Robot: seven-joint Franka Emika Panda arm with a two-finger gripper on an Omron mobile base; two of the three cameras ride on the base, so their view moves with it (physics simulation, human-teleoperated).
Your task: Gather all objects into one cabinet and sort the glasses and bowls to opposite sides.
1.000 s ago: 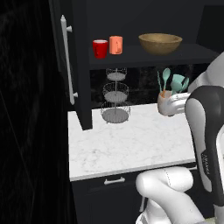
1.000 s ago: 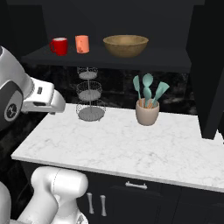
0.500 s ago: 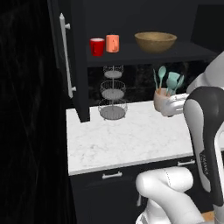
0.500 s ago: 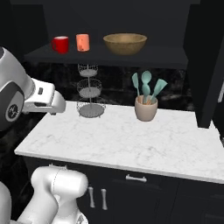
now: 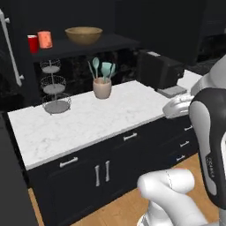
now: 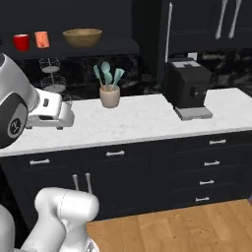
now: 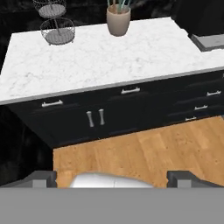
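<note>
Cabinet shelf (image 5: 110,44): red cup (image 5: 32,43), salmon-orange cup (image 5: 44,39) and wooden bowl (image 5: 84,35) sitting in a row, seen from both base cameras. Hand camera: gripper (image 7: 113,177) hanging over wood floor (image 7: 144,148), fingers spread wide, grasping nothing, facing the marble counter (image 7: 96,57)

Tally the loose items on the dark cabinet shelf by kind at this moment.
Small cylindrical cups: 2 (bright red cup, salmon-orange cup)
Wide brown wooden bowl: 1
Total: 3
</note>
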